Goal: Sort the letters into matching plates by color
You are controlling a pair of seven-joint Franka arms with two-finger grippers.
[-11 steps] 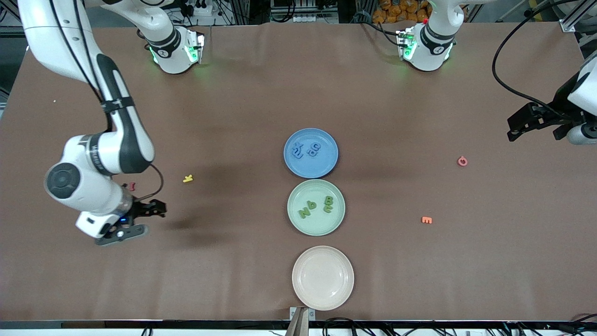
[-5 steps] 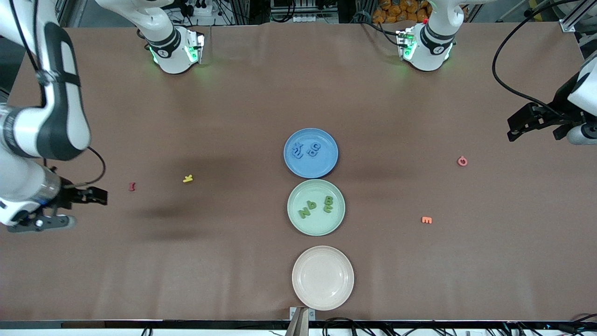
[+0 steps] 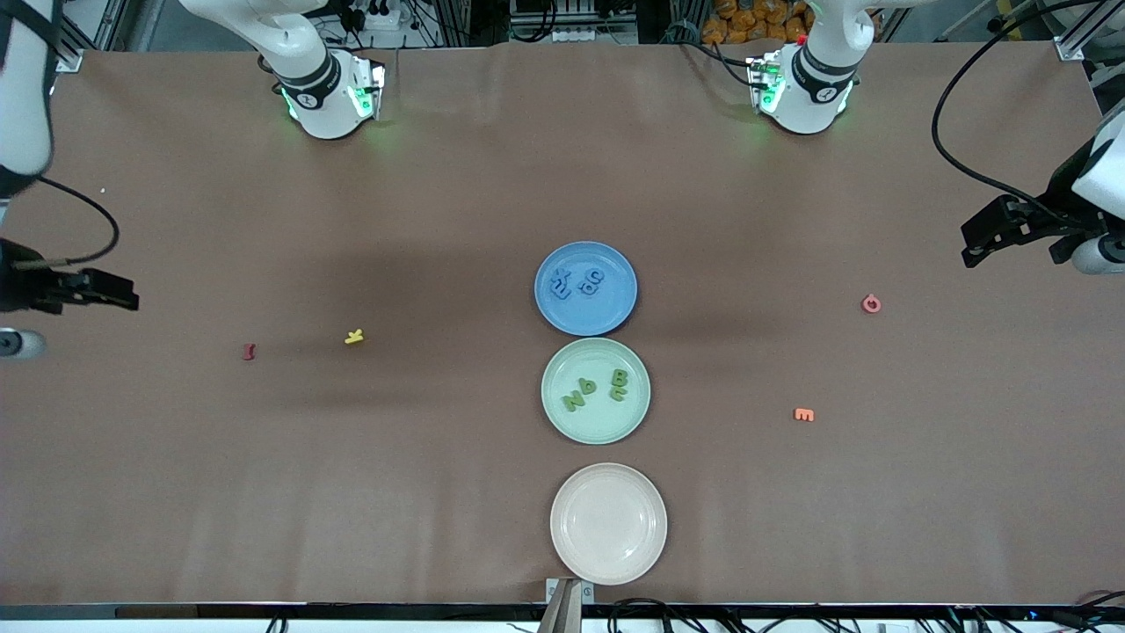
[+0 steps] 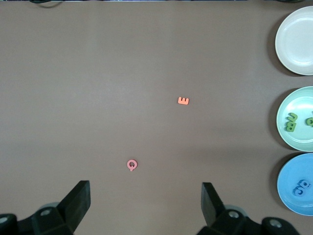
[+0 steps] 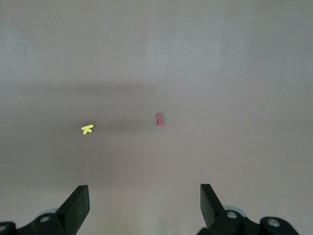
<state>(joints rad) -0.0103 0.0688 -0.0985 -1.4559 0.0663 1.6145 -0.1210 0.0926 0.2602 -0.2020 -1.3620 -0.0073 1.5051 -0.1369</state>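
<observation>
Letters lie sorted in two plates at the middle of the worktop: the blue letters [image 3: 577, 281] cluster in the blue plate [image 3: 615, 303], and the green letters [image 3: 595, 389] rest in the pale green plate [image 3: 606, 430], which sits just at six o'clock of the blue one, nearer the front camera. At six o'clock again, nearest the camera, stands a cream plate [image 3: 608, 563] with nothing in it. Toward the right arm's end of the worktop, at about nine o'clock from the plates, lie a yellow letter [image 3: 353, 336] and a dark red letter [image 3: 249, 352], well apart from the plates. Toward the left arm's end, at about three o'clock, lie a pink letter [image 3: 871, 303] and an orange letter E [image 3: 803, 414]. The right pincer [image 5: 145, 201] hangs over the worktop's edge at the right arm's end, its fingers spread wide and holding nothing. The left pincer [image 4: 146, 201] hangs over the edge at the left arm's end, likewise spread wide and holding nothing.
</observation>
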